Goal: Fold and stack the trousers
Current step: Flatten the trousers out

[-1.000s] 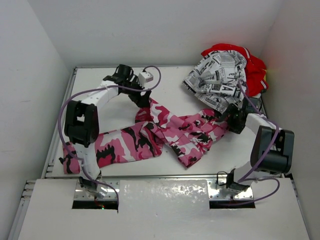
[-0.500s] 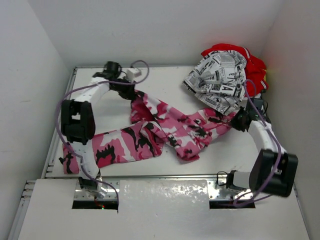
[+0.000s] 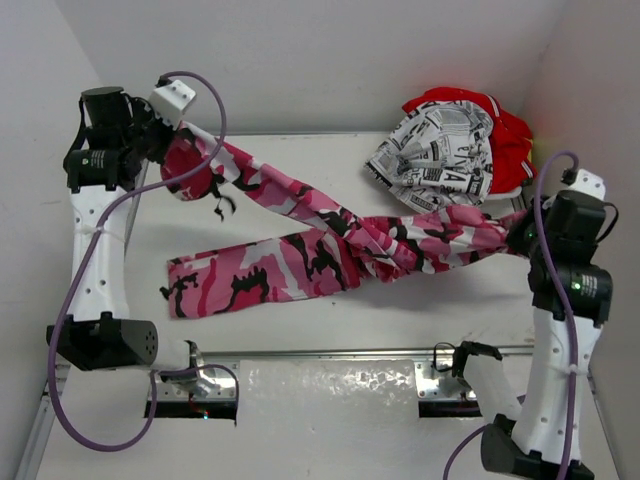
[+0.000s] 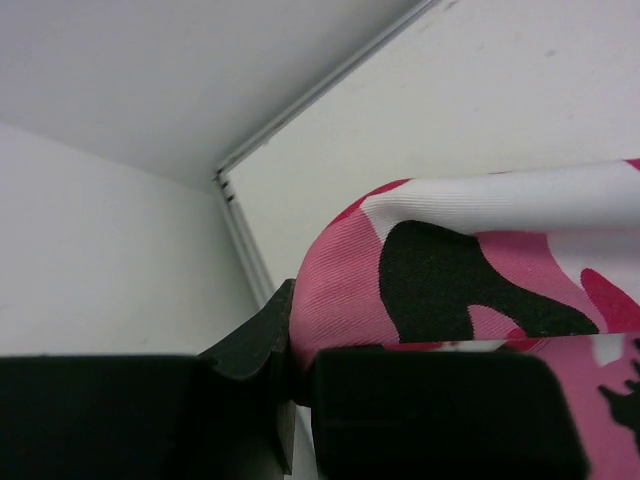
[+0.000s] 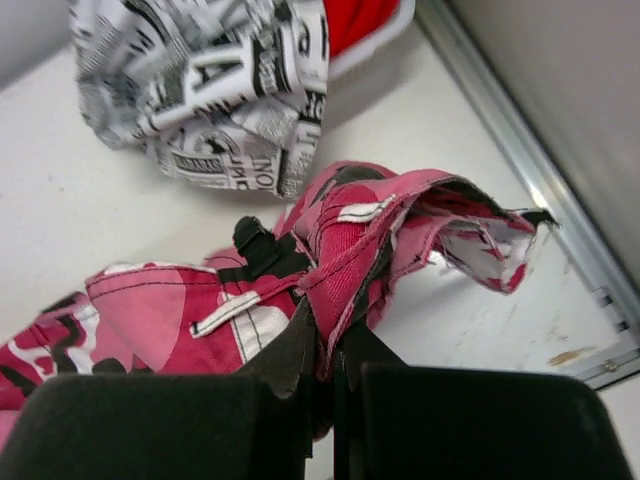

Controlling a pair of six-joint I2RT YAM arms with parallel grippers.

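The left fingers (image 4: 255,345) are gripping a rounded fold of the camouflage trousers (image 3: 250,280). The right fingers (image 5: 285,360) are pinching a bunched, seamed edge of the same pair, probably the waist end. Between these two holds the cloth is stretching across the table (image 3: 300,160), from the raised far left corner to the right side. The other leg is lying flat on the table toward the near left.

The fabric is looking soft and light, and it is sagging and twisting in the middle. I think it will follow every pull without resistance. A small pinch on plain cloth may slip, so a hold at a hem or at the waistband seam seems safer.

The newsprint trousers (image 3: 440,150) are lying crumpled in the far right corner, just beside the stretched cloth, and they are partly covering the red trousers (image 3: 510,135). No pair is folded yet.
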